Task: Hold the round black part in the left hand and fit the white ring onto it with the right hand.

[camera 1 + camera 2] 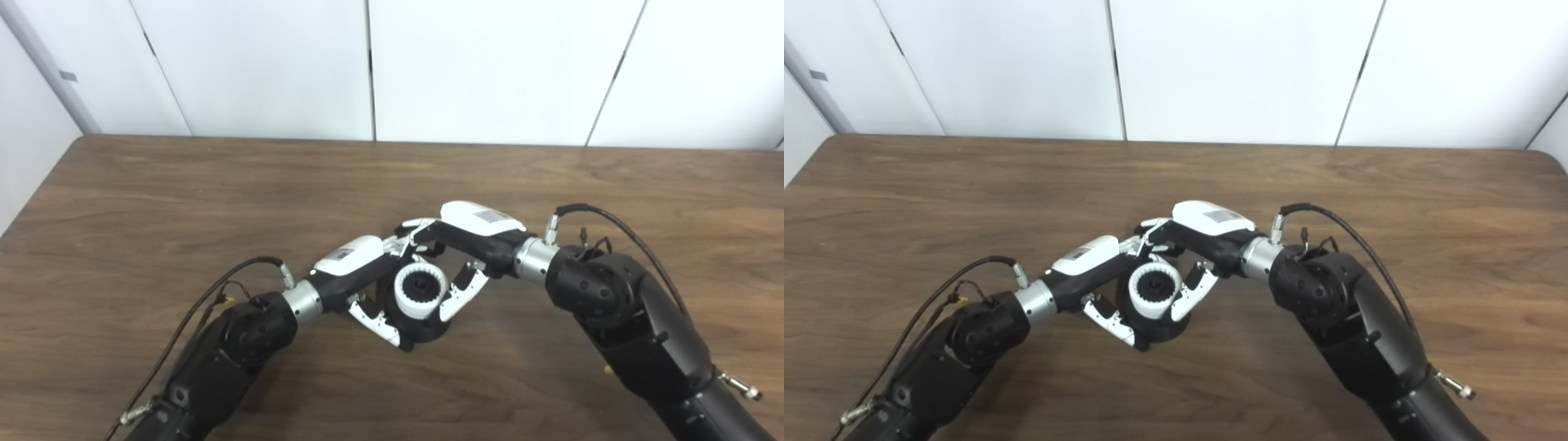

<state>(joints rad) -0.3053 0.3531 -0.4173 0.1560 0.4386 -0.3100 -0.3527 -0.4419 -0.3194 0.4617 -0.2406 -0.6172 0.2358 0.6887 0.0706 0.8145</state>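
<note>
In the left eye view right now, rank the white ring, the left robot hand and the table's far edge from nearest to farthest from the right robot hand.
1. White ring: at the fingers of the right robot hand, seated on the round black part.
2. Left robot hand: just across the ring, on its left.
3. Table's far edge: well beyond both, by the wall.

Both arms angled inward, wrists nearly meeting at centre. Left hand curled, fingers closed in grasp. Right hand curled opposite, fingers closed likewise.

A bare test room or lab: a plain wooden bench set against blank white wall panels.
</note>
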